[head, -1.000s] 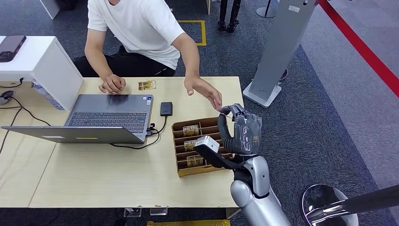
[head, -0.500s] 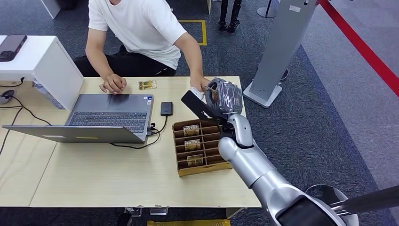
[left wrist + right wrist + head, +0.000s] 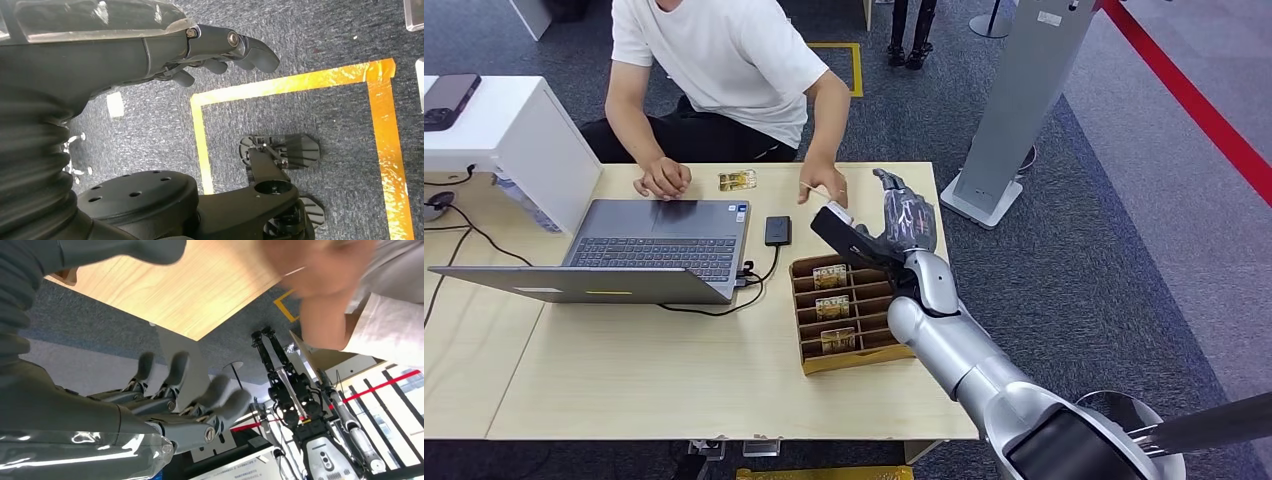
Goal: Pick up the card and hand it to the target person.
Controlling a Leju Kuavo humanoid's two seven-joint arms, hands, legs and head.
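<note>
My right hand (image 3: pixel 902 214) is raised over the far right part of the table, just beyond the card box, its fingers spread and nothing between them. In the right wrist view the same fingers (image 3: pixel 200 402) are apart and bare. A person in a white shirt (image 3: pixel 724 50) sits across the table. Their hand (image 3: pixel 824 185) is just left of mine and pinches a thin pale card (image 3: pixel 808 189), seen edge-on. That card (image 3: pixel 295 271) is a thin line in the blurred hand in the right wrist view. My left hand (image 3: pixel 220 52) hangs above the floor, loosely bent and holding nothing.
A brown slotted box (image 3: pixel 807 322) holding several cards stands on the table (image 3: pixel 644 370) below my right arm. Another card (image 3: pixel 736 181) lies by the person's other hand. An open laptop (image 3: pixel 654 240), a black device (image 3: pixel 777 231) and its cable lie left. A grey stand (image 3: pixel 1014 100) is right.
My right hand moved from beside the box to meet the person's hand, then spread its fingers. The person's hand has drawn back to the left with the card.
</note>
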